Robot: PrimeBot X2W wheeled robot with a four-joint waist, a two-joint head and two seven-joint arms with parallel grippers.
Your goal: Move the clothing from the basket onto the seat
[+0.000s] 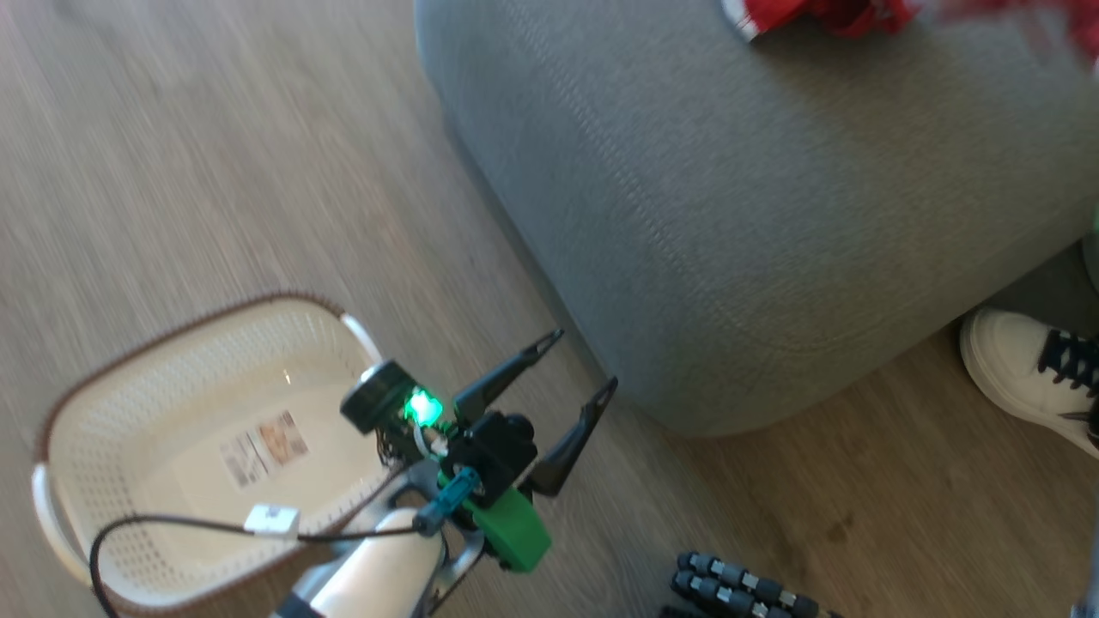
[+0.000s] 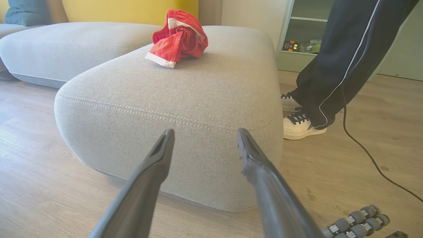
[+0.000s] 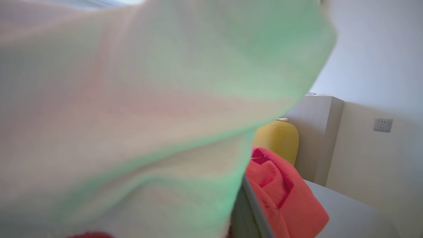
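Note:
The white perforated basket (image 1: pixel 103 403) stands on the wooden floor at the lower left, with only a label on its bottom. My left gripper (image 1: pixel 582 359) hovers open and bare between the basket and the grey seat (image 1: pixel 773 215), its fingers pointing at the seat's side (image 2: pixel 198 99). A red garment with white trim (image 2: pixel 178 41) lies bunched on the seat top, at the head view's upper edge (image 1: pixel 816 13). In the right wrist view, pale cloth (image 3: pixel 148 99) hangs right over the lens. Red clothing (image 3: pixel 281 195) lies against one dark finger (image 3: pixel 246 215) of my right gripper, above the seat.
A person in dark trousers (image 2: pixel 343 49) and white shoes (image 1: pixel 1022 378) stands right beside the seat. A black cable (image 2: pixel 363 148) trails over the floor there. Grey ribbed rollers (image 1: pixel 738 592) sit low at the right. More sofa (image 2: pixel 66 46) lies to the left.

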